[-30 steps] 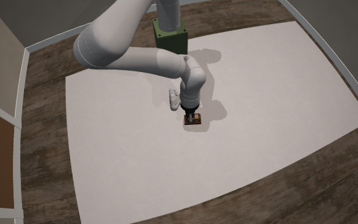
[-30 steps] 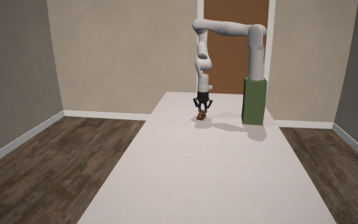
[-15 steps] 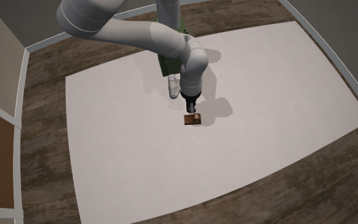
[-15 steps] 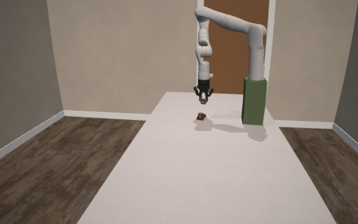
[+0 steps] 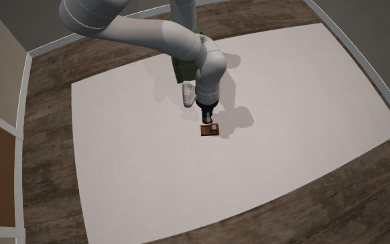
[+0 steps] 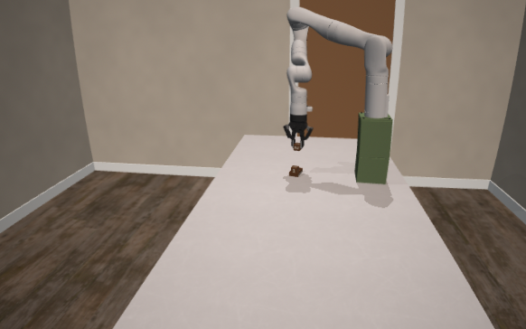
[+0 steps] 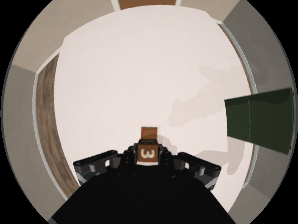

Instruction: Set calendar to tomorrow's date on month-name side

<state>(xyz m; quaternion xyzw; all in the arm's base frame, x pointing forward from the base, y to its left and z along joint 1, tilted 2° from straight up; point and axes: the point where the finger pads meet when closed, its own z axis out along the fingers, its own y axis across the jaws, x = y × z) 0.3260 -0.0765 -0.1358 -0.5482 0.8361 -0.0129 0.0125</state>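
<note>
The tray (image 5: 205, 131) (image 6: 298, 173) (image 7: 149, 131) is small and brown and lies on the pale surface. One brown cube (image 5: 214, 127) (image 6: 295, 168) sits in the tray's right part in the top view, with a white 8 on its lit upper face; the left part is bare. My gripper (image 6: 297, 145) (image 7: 147, 149) points down above the tray, shut on a second brown cube (image 6: 297, 147) (image 7: 148, 156). The wrist view shows a white 3 on that cube, lying on its side in the picture. The cube's other faces cannot be read. The gripper hangs clear of the tray.
The green pedestal (image 5: 185, 70) (image 6: 371, 149) (image 7: 257, 120) carries the arm and stands behind the tray in the top view. The pale mat (image 5: 139, 174) (image 6: 296, 253) (image 7: 125, 65) extends around the tray, with wooden floor beyond its edges.
</note>
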